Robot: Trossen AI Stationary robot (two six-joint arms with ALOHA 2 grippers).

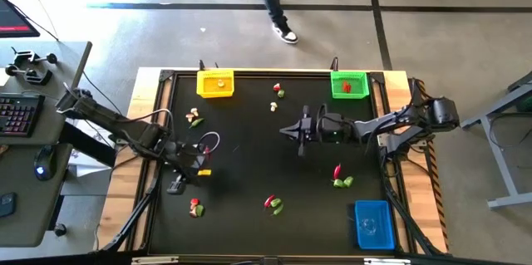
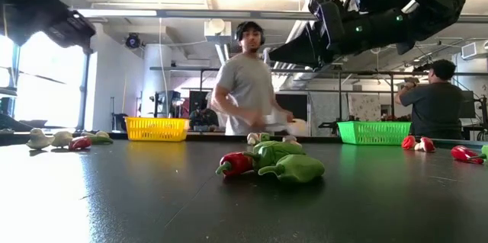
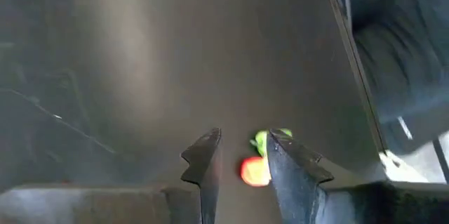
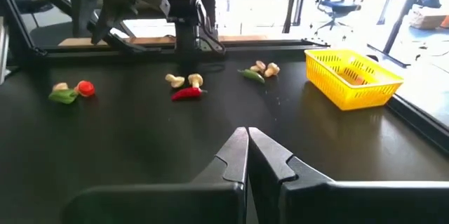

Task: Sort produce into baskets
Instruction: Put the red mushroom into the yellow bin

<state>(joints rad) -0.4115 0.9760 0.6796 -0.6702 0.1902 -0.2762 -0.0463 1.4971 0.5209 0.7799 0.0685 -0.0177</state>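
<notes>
The left gripper (image 1: 176,186) hangs low over the table's left side, its two dark fingers (image 3: 203,164) spread apart with nothing between them. Just past the fingertips, toward the near left corner, lie a small red piece (image 3: 255,171) and a green piece (image 3: 262,141) touching it; in the overhead picture this pair (image 1: 196,208) sits a little nearer the front edge than the gripper. Seen from the wrist, the red piece lies in the gap between the fingers but beyond them, so the reach appears to run straight ahead and down. The left arm is far the nearer of the two.

The right gripper (image 1: 298,131) hovers above the middle of the table with its fingers pressed together, empty, pointing toward the left side. The yellow basket (image 1: 215,83) stands at the far edge left of centre, the green basket (image 1: 349,84) toward the far right corner, the blue basket (image 1: 373,223) at the near right corner. More produce lies scattered: cream bulbs (image 1: 194,116) beside the left arm, a red and green cluster (image 1: 273,205) near the front edge, another cluster (image 1: 340,177) on the right. Nothing stands between the left gripper and its pair. A person (image 2: 248,83) stands beyond the table.
</notes>
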